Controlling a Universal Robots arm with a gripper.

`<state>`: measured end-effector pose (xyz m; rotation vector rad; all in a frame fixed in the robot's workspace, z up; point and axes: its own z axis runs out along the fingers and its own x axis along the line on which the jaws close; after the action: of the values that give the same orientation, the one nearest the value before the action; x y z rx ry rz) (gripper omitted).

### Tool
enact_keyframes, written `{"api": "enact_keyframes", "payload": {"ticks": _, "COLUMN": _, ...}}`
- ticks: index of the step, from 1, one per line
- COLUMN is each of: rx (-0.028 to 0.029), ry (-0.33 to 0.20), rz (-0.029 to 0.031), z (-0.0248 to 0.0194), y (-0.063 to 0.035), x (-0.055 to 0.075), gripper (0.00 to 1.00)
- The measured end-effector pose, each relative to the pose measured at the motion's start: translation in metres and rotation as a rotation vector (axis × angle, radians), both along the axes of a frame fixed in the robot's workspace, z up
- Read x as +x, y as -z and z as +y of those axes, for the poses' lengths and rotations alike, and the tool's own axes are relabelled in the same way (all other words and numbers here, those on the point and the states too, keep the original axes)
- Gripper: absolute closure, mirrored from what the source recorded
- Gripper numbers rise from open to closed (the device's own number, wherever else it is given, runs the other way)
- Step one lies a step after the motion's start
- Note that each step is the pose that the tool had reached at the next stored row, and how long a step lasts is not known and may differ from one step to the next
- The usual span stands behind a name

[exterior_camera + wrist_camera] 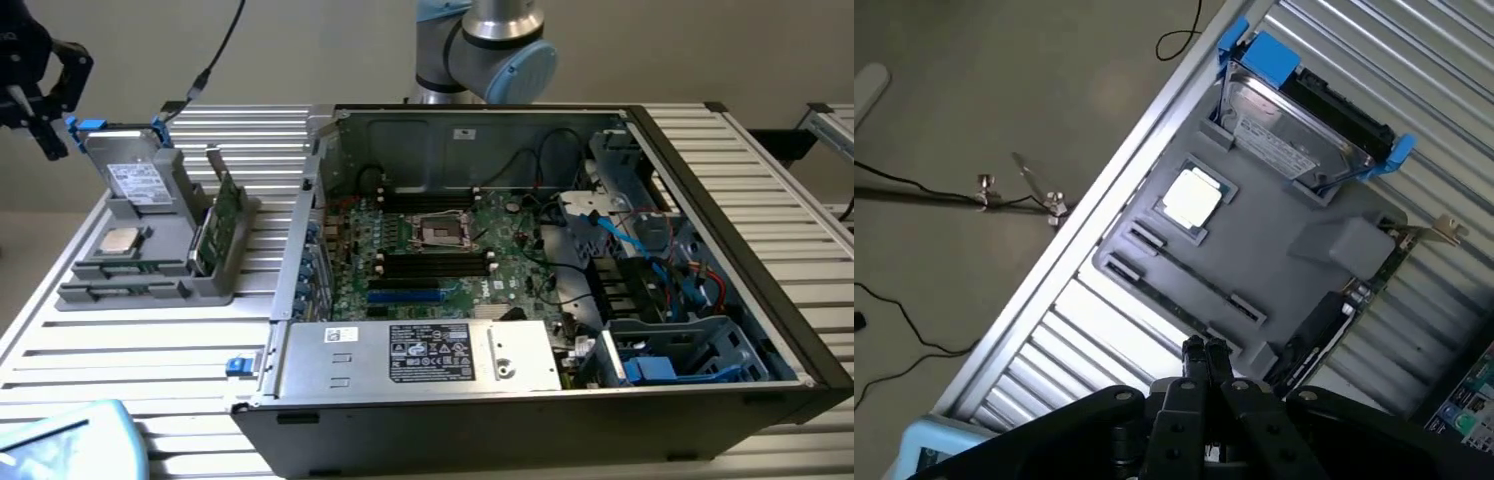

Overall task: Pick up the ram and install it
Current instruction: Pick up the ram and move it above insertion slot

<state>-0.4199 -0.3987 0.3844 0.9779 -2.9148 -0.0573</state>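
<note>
Grey plastic holder (pixel 1284 225) sits on the ribbed aluminium desk (pixel 160 350), just beside the open black computer case (pixel 534 430). In the holder, a silver hard drive (pixel 1294 125) in blue brackets carries a white label (pixel 1269 140) whose print cannot be read. On the silver power supply (pixel 514 352) at the case's near edge, the black-and-white sticker (pixel 430 352) is likewise too fine to make out.

The ram (pixel 1194 272), a thin dark stick seen edge-on, stands in the holder's long slot rails beside the square silver processor (pixel 1192 197). In the exterior view it lies at the holder's near end (pixel 127 268), well apart from the green motherboard (pixel 427 255). A taller green card (pixel 220 225) stands upright on the holder's case side.

The black end effector (pixel 1206 348) hangs above the holder's ram side, clear of the stick. Its two fingertips are pressed together, gripping nothing.
</note>
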Motion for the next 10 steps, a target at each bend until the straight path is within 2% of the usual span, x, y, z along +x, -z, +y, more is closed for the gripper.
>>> {"api": "enact_keyframes", "payload": {"ticks": 10, "rx": 0.0023, "ry": -0.182, "rz": -0.0001, "z": 0.0, "y": 0.0016, "x": 0.0, "gripper": 0.89}}
